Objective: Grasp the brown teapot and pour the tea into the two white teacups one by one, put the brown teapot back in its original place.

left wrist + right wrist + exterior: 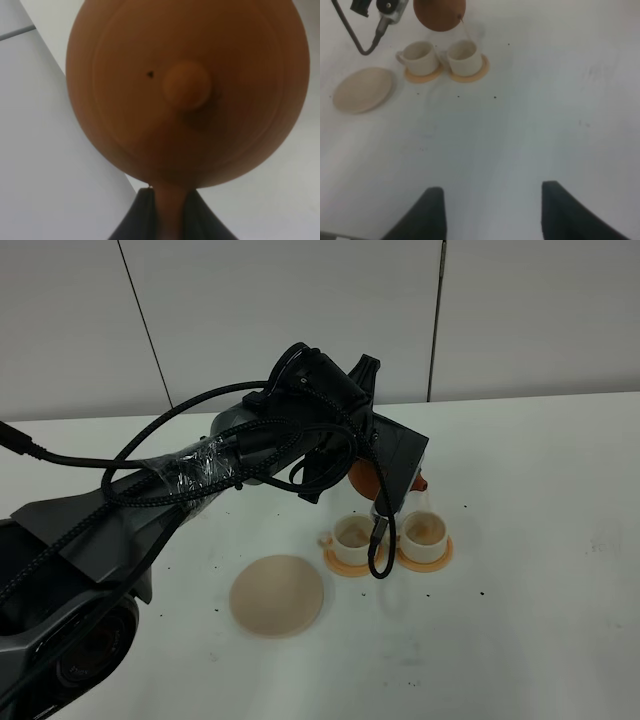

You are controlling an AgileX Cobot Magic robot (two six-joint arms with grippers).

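Left gripper (pixel 167 212) clamped on brown teapot (pixel 185 90) handle.
Right gripper (pixel 492 210) wide open, empty; two white teacups (pixel 420 56) (pixel 462 56), one trivet (pixel 362 90) beside them.

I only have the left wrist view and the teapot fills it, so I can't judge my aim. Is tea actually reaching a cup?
Observer: Yes. A thin stream runs from the brown teapot into the right teacup, right as the high camera shows it.
Operator: And the other cup?
Observer: The left teacup looks tan-brown inside, with tea in it too.
Operator: Is the trivet free?
Observer: The beige trivet lies bare.
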